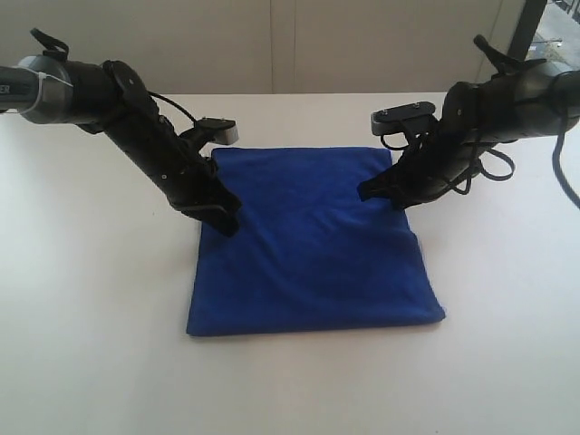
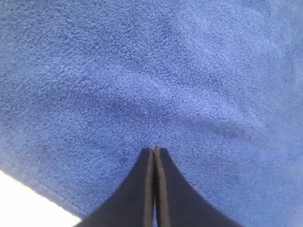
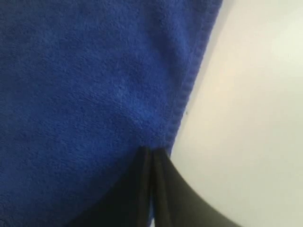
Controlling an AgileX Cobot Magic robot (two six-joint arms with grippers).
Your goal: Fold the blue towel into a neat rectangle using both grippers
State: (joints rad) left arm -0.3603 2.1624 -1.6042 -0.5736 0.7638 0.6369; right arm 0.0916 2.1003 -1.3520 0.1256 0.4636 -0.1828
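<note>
Left end effector (image 1: 227, 220), jaws together, is above the blue towel (image 1: 313, 258) near its left edge; right end effector (image 1: 372, 192) is likewise above its right edge. Towel lies on the white table (image 1: 91, 326).

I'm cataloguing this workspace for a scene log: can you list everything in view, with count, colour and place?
blue towel: one, royal blue, spread on the middle of the table, lightly creased
table: one, white, under everything
wall: one, pale beige panels, behind the table
left arm: one, black with a grey section, reaching in from the left of the exterior view
right arm: one, black, reaching in from the right
left hand: one, black, shut, tips above the towel near its left edge
right hand: one, black, shut, tips above the towel's right hem
</note>
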